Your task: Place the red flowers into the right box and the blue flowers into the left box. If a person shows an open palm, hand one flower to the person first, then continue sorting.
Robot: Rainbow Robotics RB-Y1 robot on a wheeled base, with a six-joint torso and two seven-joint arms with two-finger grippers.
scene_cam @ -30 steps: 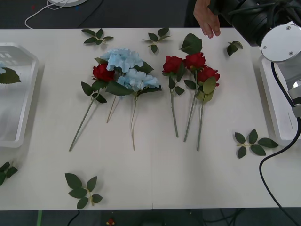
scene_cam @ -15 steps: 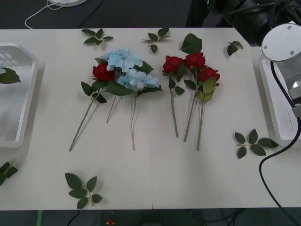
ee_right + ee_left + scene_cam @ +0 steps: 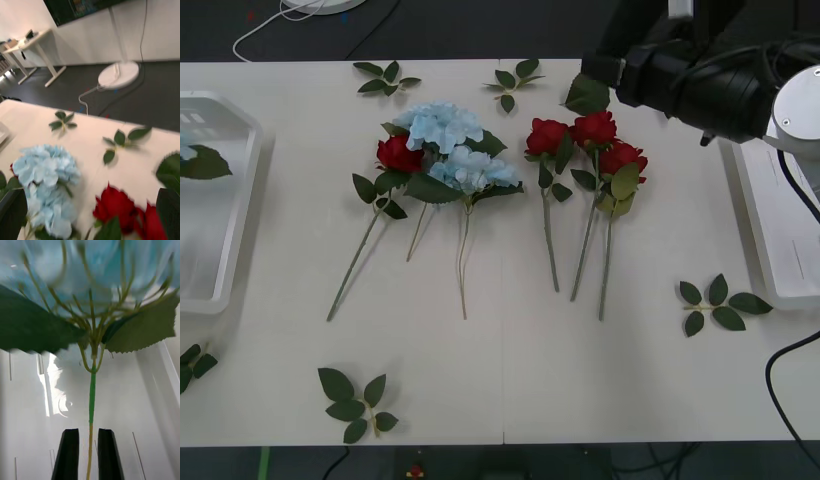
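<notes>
Count on the worktop (image 3: 510, 370): four red flowers, one (image 3: 398, 154) at the left edge of the blue cluster and three (image 3: 592, 140) grouped right of centre, stems running toward the near edge; two blue flowers (image 3: 450, 145) lie overlapped between them. A third blue flower (image 3: 93, 285) is over the left box (image 3: 220, 230), its bloom and one leaf showing at the far left edge of the front view. Six loose leaf sprigs (image 3: 725, 305) are scattered around the worktop. The right box (image 3: 780, 240) sits at the right edge. Right arm reaches in from the far right, its black wrist above the far side of the three-rose group; the right gripper (image 3: 90, 225) has its fingers spread wide apart, holding nothing, with rose heads and a blue bloom just below it. The left gripper (image 3: 89, 453) is over the white floor of the left box, its two black fingers drawn close about the thin green stem of the blue flower, bloom beyond the fingertips.
</notes>
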